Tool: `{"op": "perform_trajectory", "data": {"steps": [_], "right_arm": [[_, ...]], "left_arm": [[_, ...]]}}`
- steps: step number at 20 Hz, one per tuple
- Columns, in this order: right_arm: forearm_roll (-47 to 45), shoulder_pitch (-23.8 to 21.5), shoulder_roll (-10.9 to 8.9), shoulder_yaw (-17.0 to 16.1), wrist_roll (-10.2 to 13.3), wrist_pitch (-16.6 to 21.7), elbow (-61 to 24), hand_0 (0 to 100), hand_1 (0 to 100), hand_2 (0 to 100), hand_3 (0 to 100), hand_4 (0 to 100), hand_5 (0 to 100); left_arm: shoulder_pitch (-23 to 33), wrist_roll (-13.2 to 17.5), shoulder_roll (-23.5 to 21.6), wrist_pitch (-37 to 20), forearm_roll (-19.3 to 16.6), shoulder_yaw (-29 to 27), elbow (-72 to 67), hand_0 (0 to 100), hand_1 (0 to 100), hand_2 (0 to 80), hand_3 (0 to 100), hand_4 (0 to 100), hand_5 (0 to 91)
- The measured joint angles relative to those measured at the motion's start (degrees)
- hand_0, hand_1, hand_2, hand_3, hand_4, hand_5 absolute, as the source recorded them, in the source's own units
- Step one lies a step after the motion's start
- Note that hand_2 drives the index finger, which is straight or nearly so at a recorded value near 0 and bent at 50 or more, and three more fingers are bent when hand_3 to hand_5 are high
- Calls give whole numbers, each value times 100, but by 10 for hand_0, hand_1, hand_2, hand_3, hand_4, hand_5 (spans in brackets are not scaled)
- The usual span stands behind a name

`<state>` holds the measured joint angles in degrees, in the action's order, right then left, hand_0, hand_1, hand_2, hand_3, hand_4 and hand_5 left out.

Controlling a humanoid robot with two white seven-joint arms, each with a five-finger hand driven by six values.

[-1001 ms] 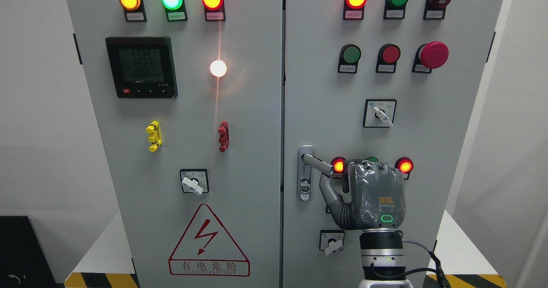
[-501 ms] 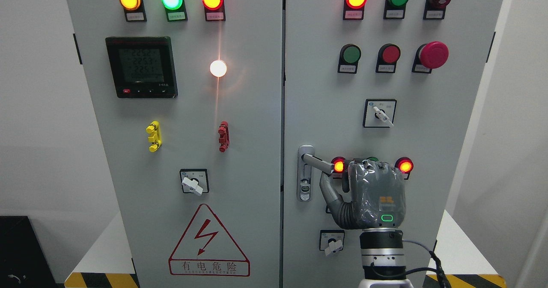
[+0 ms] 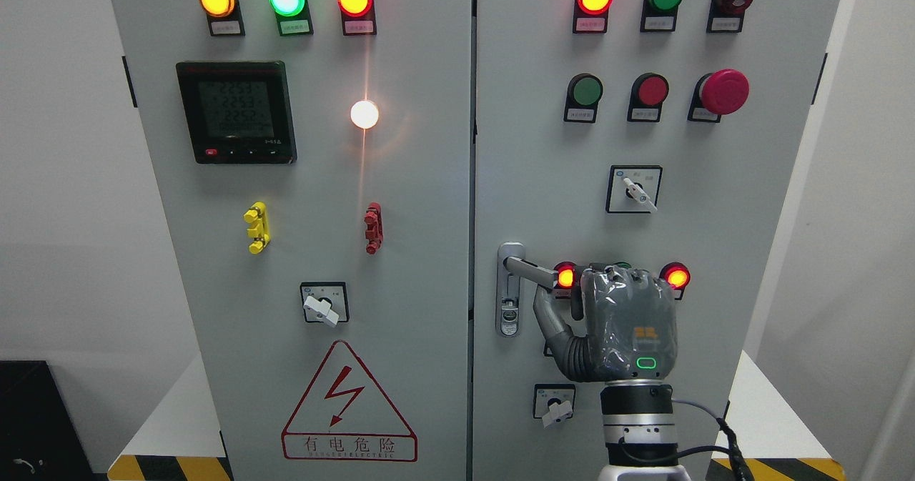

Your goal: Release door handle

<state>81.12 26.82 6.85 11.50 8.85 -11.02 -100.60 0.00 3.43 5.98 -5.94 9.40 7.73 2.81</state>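
Note:
The silver door handle (image 3: 532,270) is on the left edge of the cabinet's right door (image 3: 543,145). Its lever is swung out and points right and slightly down from its lock plate (image 3: 508,302). My right hand (image 3: 620,320) rises from the bottom edge just right of the lever, with its grey back facing me. The fingers (image 3: 576,301) are curled and the lever's free end shows bare just left of them. My thumb (image 3: 547,316) reaches up-left beneath the lever, with a small gap. The left arm is out of view.
Lit red lamps (image 3: 565,276) (image 3: 675,277) flank the hand. A rotary switch (image 3: 554,402) sits below it and another (image 3: 634,189) above. A red mushroom button (image 3: 723,91) is at the upper right. The left door (image 3: 322,181) carries a meter and a warning triangle.
My right hand has stayed still beside the lever. The handle and doors have not moved.

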Motion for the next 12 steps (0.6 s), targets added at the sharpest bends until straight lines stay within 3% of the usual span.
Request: {"op": "perform_trajectory", "data": {"steps": [12], "right_arm": [[0,4,-4,1,-5,1,-6,579,346,921,1000,989,1000]], "left_arm": [[0,0,0,0,0,0,0,120,556,0,0,0,0]]}}
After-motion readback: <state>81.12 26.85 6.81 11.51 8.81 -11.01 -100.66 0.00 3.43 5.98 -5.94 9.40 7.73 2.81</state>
